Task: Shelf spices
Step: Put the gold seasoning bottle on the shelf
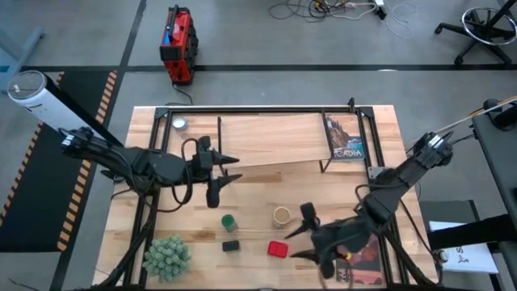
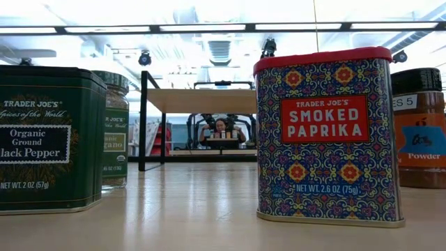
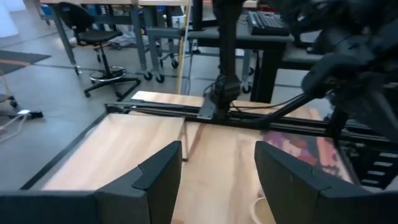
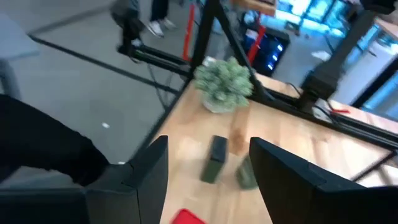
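The right gripper [image 1: 300,234] hangs well above the near part of the table, just beside the red square tin [image 1: 277,248]. Its fingers [image 4: 142,168] stand partly apart and hold nothing. The left gripper [image 1: 229,168] is in front of the shelf [image 1: 266,129], beyond the green-lidded jar [image 1: 229,221]. Its fingers [image 3: 160,177] are also partly apart, with only bare wood between them.

The task looks to be at its beginning. Four containers stand in front of the shelf, well apart from it: the green-lidded jar, the dark square tin [image 1: 231,245] just below it, the red square tin, and the tan cylinder [image 1: 281,216] nearer the shelf. A small pale jar [image 1: 179,124] sits on the table, left of the shelf board. The dark-lidded brown jar [image 2: 420,129] shows only in the low view, to the right of the red tin. So most of the spices are still to be moved.

In the low view, the red tin [image 2: 325,136] reads "TRADER JOE'S SMOKED PAPRIKA, NET WT. 2.6 OZ (75g)". The dark tin [image 2: 50,138] reads "TRADER JOE'S Spices of the World, Organic Ground Black Pepper, NET WT. 2 OZ (57g)". The green-lidded jar [image 2: 116,129] behind it shows "JOE'S" and part of a word ending in "ano". The brown jar shows "Powder".

A book [image 1: 345,137] lies on the table, just right of the shelf, and a plant ball [image 1: 167,256] stands left of the dark tin.
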### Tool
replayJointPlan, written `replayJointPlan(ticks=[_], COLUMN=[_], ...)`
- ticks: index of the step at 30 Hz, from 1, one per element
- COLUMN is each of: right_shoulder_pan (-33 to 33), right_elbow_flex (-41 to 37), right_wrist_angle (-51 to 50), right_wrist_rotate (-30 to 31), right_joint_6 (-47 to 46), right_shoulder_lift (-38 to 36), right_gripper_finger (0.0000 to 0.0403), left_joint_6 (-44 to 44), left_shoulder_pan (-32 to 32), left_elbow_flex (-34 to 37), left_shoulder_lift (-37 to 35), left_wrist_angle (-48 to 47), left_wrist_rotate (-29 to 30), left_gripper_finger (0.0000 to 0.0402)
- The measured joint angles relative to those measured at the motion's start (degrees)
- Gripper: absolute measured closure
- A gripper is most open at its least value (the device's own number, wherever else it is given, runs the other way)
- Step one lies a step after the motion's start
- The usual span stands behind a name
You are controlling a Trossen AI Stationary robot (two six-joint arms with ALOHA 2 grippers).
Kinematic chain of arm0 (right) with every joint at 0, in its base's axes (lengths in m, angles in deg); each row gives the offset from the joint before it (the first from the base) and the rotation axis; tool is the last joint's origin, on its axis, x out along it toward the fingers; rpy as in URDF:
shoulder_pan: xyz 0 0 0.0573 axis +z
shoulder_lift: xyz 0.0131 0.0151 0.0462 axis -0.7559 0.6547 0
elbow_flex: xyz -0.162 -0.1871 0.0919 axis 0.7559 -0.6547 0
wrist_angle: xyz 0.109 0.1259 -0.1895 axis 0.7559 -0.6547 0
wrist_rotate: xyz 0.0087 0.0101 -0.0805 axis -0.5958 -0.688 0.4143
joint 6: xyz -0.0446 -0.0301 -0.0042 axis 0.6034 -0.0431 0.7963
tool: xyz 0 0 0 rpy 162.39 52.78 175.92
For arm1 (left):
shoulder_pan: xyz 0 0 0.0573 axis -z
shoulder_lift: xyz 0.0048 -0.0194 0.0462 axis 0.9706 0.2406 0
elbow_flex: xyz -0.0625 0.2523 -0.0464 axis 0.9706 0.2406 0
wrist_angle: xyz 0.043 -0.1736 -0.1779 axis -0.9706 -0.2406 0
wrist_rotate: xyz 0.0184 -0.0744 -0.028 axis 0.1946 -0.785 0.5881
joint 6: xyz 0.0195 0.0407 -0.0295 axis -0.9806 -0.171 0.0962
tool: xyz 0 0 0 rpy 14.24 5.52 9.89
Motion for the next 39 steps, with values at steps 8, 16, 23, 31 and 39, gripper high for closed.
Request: replayJointPlan(ticks=[8, 16, 23, 31, 39], right_shoulder_pan=[4.21, 6.94, 9.35, 11.31, 11.30], right_elbow_flex=[-11.17, -17.13, -19.94, -22.48, -24.59], right_wrist_angle=[9.35, 10.82, 10.80, 10.52, 10.46], right_wrist_rotate=[0.03, 3.00, 4.78, 12.28, 17.00], right_joint_6=[-2.94, -6.23, -9.72, -10.59, -9.29], right_shoulder_lift=[-6.30, -8.69, -9.52, -9.35, -9.36], right_gripper_finger=[0.0203, 0.0203, 0.0204, 0.0204, 0.0204], left_joint_6=[3.99, 7.58, 13.96, 26.69, 32.38], left_shoulder_pan=[1.59, 3.24, 8.02, 14.55, 17.11], left_elbow_flex=[-2.93, -7.65, -15.18, -24.27, -25.25], left_shoulder_lift=[5.32, 11.54, 16.86, 23.17, 26.74], left_wrist_angle=[0.47, -0.67, -12.71, -31.43, -37.95], left_wrist_rotate=[2.24, 2.78, 4.45, 6.83, 6.43], left_gripper_finger=[0.0209, 0.0209, 0.0209, 0.0209, 0.0209])
